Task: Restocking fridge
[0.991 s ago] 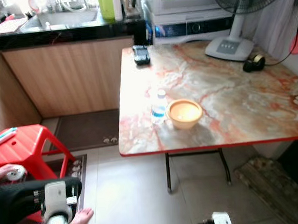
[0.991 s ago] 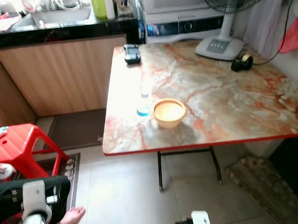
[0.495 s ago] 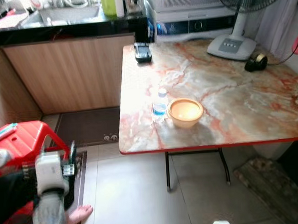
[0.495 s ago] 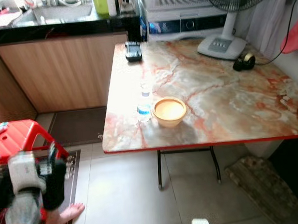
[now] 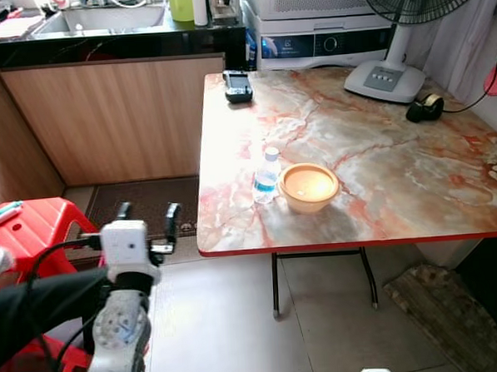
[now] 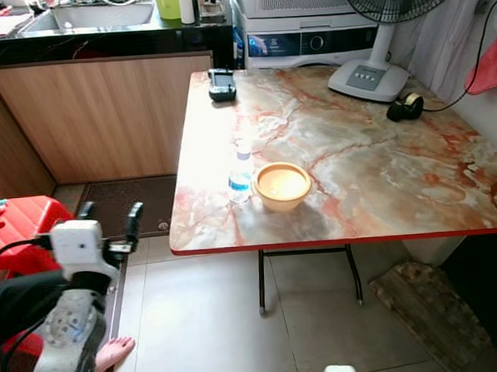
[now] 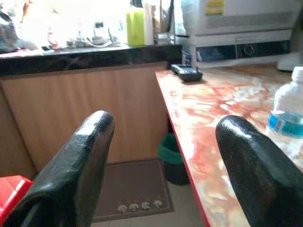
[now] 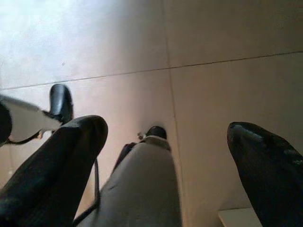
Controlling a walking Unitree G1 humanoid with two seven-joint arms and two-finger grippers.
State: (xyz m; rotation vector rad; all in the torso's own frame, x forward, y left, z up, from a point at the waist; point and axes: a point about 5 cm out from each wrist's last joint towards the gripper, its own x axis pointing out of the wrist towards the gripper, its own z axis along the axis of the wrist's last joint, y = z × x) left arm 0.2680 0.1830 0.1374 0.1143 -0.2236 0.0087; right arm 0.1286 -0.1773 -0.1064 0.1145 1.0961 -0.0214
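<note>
The left gripper (image 5: 144,215) has risen from low by the red stool (image 5: 30,227) to counter height, fingers (image 7: 85,156) apart and empty, aimed at the counter (image 5: 398,170); likely the reach for a pickup is starting. Beyond the fingers and a little right stands the bottle (image 5: 265,176): small, clear, blue label, white cap, upright, just beside a bowl (image 5: 308,186). The right gripper (image 8: 165,156) hangs over the floor, fingers apart.

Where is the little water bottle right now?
The water bottle stands upright on the marble table, near its front left edge, just left of the orange bowl.
</note>
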